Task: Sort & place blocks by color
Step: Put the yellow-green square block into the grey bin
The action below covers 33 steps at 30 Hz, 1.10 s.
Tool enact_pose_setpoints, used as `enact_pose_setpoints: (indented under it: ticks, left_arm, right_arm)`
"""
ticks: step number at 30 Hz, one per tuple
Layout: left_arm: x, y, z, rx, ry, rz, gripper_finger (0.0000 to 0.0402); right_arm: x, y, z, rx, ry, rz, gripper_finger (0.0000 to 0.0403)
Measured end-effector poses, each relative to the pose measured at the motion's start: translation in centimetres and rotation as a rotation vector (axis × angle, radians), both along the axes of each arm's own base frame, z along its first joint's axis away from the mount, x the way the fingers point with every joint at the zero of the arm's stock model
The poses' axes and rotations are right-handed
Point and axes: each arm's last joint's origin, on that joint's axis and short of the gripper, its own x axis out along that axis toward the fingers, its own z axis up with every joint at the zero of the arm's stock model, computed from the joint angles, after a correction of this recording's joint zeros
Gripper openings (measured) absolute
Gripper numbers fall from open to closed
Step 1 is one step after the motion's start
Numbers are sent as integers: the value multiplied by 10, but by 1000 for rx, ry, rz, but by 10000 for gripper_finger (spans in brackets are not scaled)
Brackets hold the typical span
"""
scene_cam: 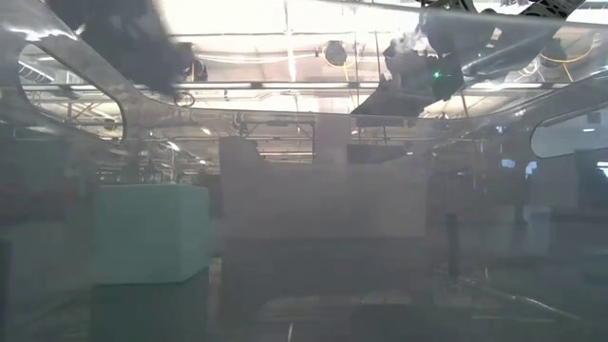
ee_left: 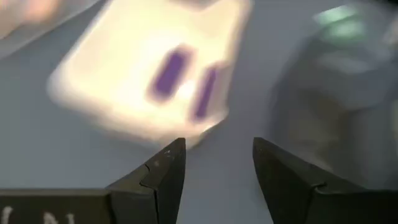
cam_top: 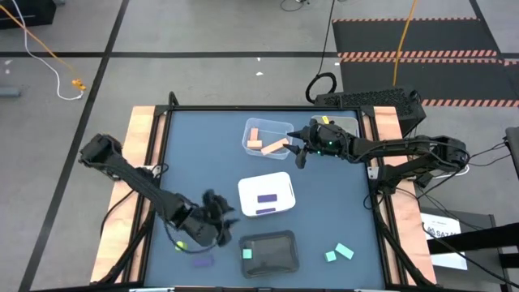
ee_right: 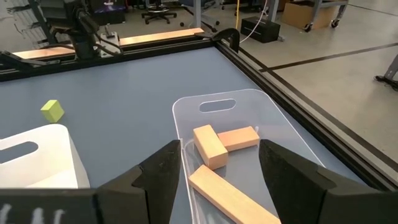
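We're looking down on a dark blue table [cam_top: 195, 154] with pale wooden side rails, set on a grey concrete floor marked with black tape lines; an orange cable trails across the floor beyond it. Black-and-red striped mats lie at the far right.

The right gripper [cam_top: 302, 152] hangs over the edge of the clear tray [cam_top: 253, 128], fingers spread apart and holding nothing. Inside that tray lie the salmon-orange blocks [ee_right: 216, 144], three of them, two touching in an L and a long bar beside them.

The left gripper [cam_top: 217, 212] sits near the table's front left, its fingers parted with bare table between them, nothing held. Just ahead of it is the white tray [ee_left: 124, 62] with two purple bars [ee_left: 168, 73] lying side by side in it. The black tray [cam_top: 276, 253] at the front carries a teal block [cam_top: 247, 254] on its left rim area. Two more teal blocks [cam_top: 340, 252] rest on the table to its right. A purple block [cam_top: 202, 261] and a yellow-green block [cam_top: 180, 245] lie by the left arm.
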Motion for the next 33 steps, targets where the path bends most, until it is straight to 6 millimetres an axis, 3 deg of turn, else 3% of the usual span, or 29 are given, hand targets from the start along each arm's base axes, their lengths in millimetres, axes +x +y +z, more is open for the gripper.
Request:
enact_pose_setpoints:
  ticks: [6,13,23,33]
  left_arm:
    - [-26,19,-16,-43,163,347,193]
    - [-38,32,-47,-63,211,513,239]
    - [-45,44,-65,-92,250,629,285]
    - [-52,46,-77,-167,322,661,289]
  right_arm:
    - [0,0,0,0,0,0,210]
    - [0,0,1,-3,-11,0,210]
    - [0,0,1,-4,-15,0,210]
    - [0,0,1,-4,-14,0,210]
